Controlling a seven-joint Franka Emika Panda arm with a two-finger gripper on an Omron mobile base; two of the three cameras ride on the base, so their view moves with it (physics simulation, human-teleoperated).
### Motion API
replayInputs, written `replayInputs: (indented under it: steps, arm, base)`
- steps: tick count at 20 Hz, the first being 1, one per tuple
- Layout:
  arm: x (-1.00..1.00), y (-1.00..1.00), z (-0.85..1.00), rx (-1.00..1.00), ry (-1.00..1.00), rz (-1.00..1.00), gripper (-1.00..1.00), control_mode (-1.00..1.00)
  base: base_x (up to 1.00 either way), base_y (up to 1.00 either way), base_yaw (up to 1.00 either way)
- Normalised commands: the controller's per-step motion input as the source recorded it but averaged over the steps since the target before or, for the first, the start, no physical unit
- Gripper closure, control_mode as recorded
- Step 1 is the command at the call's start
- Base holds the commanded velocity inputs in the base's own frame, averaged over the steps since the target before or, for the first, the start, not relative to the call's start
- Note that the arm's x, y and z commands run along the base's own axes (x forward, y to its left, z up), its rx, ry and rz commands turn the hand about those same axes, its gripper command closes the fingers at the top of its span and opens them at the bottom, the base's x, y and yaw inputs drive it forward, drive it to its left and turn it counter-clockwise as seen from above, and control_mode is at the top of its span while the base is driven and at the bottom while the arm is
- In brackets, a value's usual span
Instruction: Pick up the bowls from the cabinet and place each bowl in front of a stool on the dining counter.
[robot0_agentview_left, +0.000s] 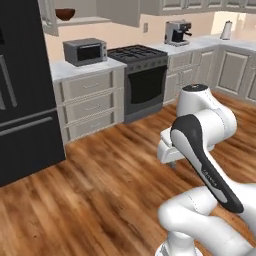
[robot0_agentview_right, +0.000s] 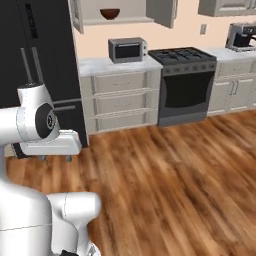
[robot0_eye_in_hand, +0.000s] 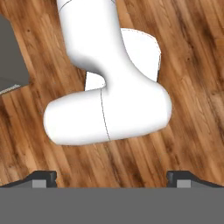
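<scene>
One brown bowl (robot0_agentview_left: 65, 13) sits on the shelf of the open wall cabinet (robot0_agentview_left: 120, 12) above the microwave (robot0_agentview_left: 85, 51), well apart from my claw (robot0_eye_in_hand: 111, 177), which hangs wide and empty over the wood floor, so that bowl's placement remains.

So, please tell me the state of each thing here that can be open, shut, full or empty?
cabinet: door open, shelf showing.
bowl: dark brown, upright on the cabinet shelf.
microwave: door shut.
oven: door shut.
drawers: all shut.
fridge: doors shut.
gripper: open, holding nothing, pointing at the floor.
</scene>
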Motion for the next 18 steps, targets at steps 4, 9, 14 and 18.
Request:
replayInputs:
  steps: [4,9,14,18]
  arm:
    - [0.0,0.0,0.0,0.0,0.0,0.0,-1.0,1.0]
    - [0.0,0.0,0.0,0.0,0.0,0.0,-1.0,1.0]
    - [0.0,0.0,0.0,0.0,0.0,0.0,-1.0,1.0]
    - [0.0,0.0,0.0,0.0,0.0,0.0,-1.0,1.0]
  base:
    - [1.0,0.47,-0.05]
    - [1.0,0.23,-0.06]
    - [1.0,0.0,0.0]
    - [1.0,-0.36,0.09]
